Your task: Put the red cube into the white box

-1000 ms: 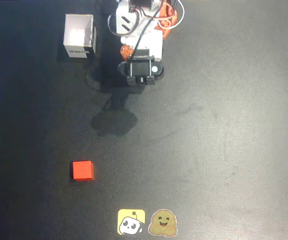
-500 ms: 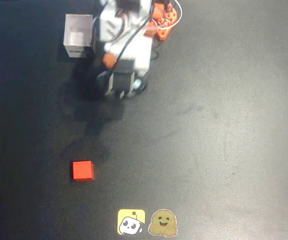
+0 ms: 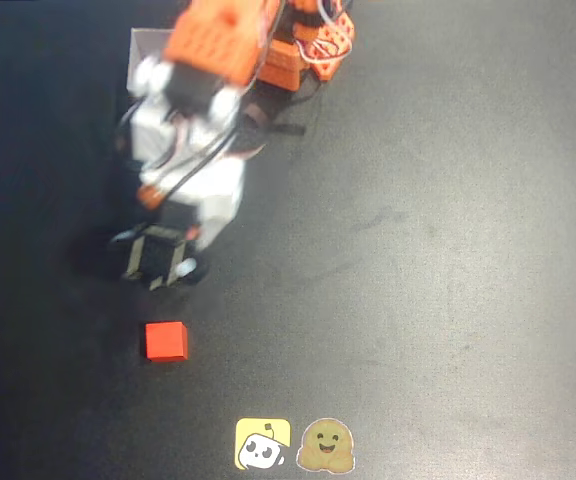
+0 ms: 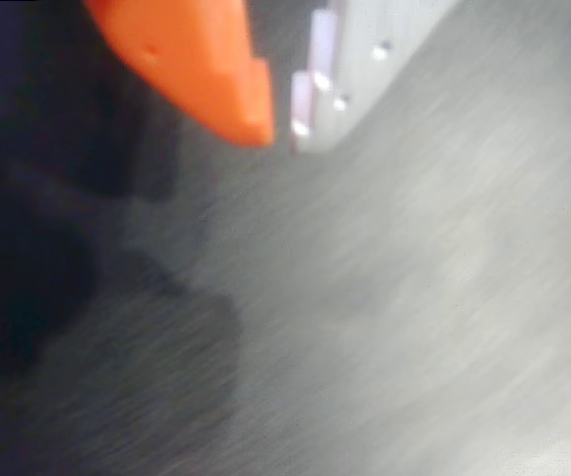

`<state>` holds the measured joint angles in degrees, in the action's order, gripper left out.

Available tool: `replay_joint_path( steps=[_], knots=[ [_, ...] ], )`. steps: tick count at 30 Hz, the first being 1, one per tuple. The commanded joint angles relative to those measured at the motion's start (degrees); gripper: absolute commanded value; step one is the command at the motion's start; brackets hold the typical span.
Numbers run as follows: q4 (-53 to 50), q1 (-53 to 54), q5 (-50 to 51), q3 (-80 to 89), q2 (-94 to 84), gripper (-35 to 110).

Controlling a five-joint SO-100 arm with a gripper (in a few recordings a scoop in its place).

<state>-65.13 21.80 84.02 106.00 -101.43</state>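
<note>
On the dark worktop (image 3: 448, 250), overhead view: red cube (image 3: 166, 341) lying flat toward the lower left, clear of the arm. Just above it, pincer (image 3: 156, 262) reaching down-left from the orange-and-white arm, blurred; apart from the cube. Open or closed: closed. At top left, only a corner of white box (image 3: 143, 45) visible behind the arm. Near the bottom edge, 2 stickers (image 3: 293, 445) side by side. Wrist view smeared: orange fingertip (image 4: 206, 69) over grey worktop.
</note>
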Motion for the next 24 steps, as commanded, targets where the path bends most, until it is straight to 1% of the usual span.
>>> replay_joint_path(
  steps=[1,4,7,20,24],
  knots=[
    [1.14,0.44,-0.44,-6.42,4.48,4],
    [2.55,0.53,-0.44,-8.53,7.65,6],
    [3.25,0.44,-0.35,-10.81,10.9,15],
    [5.1,-1.85,0.79,-21.27,22.68,15],
    [5.1,-2.9,1.49,-25.05,26.37,22]
  ],
)
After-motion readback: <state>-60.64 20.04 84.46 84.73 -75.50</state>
